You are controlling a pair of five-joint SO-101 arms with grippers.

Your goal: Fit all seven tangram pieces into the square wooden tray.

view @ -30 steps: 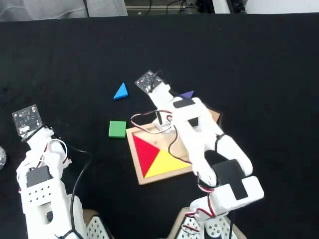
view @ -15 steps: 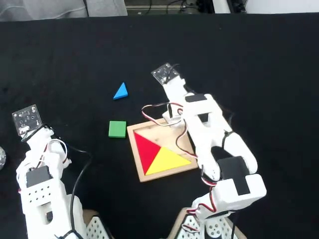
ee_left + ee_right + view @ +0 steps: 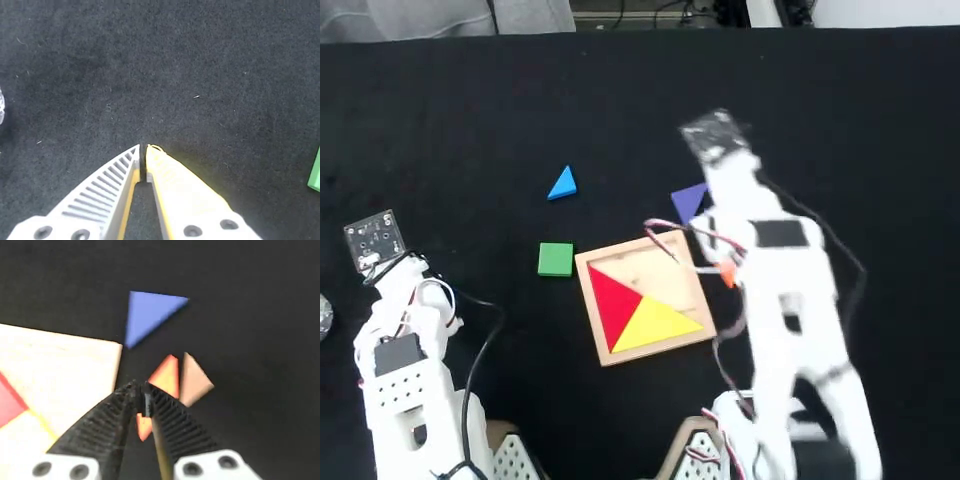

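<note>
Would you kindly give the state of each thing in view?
Tray: partly filled.
Red triangle: in tray.
Yellow triangle: in tray.
Green square: on table.
Blue triangle: on table.
Purple triangle: on table.
Orange piece: off tray.
Left gripper: shut.
Right gripper: shut.

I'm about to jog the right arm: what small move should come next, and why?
Probably open the right gripper and lower it over the orange piece. Its tips look shut right at that piece, which lies on the cloth just off the wooden tray, and the tray has bare floor free.
</note>
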